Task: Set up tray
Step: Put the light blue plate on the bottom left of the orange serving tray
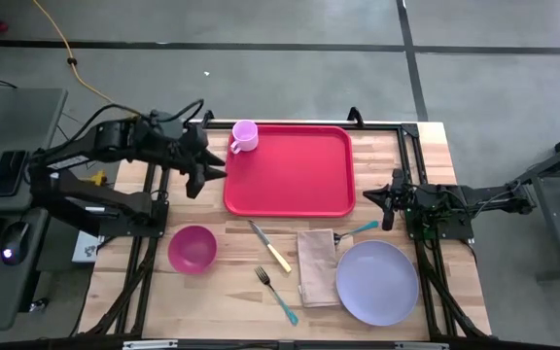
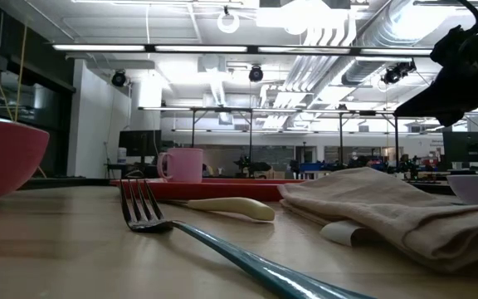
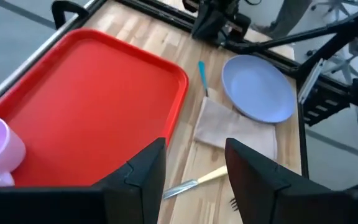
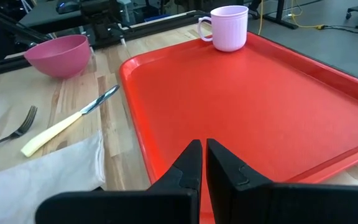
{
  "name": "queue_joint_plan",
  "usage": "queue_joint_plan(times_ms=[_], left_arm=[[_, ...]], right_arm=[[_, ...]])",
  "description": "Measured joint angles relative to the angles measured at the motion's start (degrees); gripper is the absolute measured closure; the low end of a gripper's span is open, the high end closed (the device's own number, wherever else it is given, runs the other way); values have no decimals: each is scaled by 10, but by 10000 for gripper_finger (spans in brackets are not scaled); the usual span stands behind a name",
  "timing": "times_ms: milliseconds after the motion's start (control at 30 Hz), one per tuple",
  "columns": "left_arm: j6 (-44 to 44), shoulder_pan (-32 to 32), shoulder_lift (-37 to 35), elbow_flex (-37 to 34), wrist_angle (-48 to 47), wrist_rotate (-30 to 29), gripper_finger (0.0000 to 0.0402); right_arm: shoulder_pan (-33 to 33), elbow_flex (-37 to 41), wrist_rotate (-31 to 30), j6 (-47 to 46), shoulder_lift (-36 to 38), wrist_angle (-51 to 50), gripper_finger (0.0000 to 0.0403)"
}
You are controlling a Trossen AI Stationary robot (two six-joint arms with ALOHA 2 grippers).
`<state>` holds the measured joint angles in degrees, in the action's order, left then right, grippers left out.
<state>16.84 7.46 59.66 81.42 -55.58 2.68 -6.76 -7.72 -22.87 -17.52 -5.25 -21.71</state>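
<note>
- The left gripper (image 1: 205, 165) hangs with its fingers partly open and nothing between them, just beside the tray's (image 1: 299, 180) left edge and near the pink mug (image 1: 244, 136) that stands in the tray's far left corner.
- The right gripper (image 1: 389, 197) waits with its fingers pressed together, empty, just beside the tray's right edge.
- The step in hand looks like fetching the next piece for the tray; only the mug is on it so far.
- To do it well, the left gripper should likely go for the pink bowl (image 1: 192, 248), which lies on the surface in front of the tray's left corner. It should come straight down over the rim, close on one wall and lift clear of the tray's raised edge before moving across.
- The knife (image 1: 270, 247), fork (image 1: 276, 295), napkin (image 1: 318, 266) and lavender plate (image 1: 377, 282) lie in front of the tray; a teal handle (image 1: 363, 228) shows between plate and tray.
- The tray lies flat at the back middle of the surface, its long axis running left to right, square with the surface's edges.
</note>
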Motion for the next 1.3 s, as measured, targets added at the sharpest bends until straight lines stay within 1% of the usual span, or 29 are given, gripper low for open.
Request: queue_joint_plan(times_ms=[200,400,600,700,900,1133,1300], left_arm=[[8,0,-63,-103,76,2,208],[1,0,-109,-192,150,17,208],[0,0,-145,-294,262,30,208],[4,0,-159,-337,301,34,208],[6,0,-178,-398,356,53,208],[19,0,-199,-462,434,54,208],[31,0,-203,-503,484,54,208]], right_arm=[[0,0,23,0,0,1,402],[0,0,25,0,0,1,402],[0,0,25,0,0,11,402],[0,0,25,0,0,32,402],[0,0,25,20,0,72,402],[0,0,25,35,-1,97,402],[0,-25,25,39,-11,86,402]])
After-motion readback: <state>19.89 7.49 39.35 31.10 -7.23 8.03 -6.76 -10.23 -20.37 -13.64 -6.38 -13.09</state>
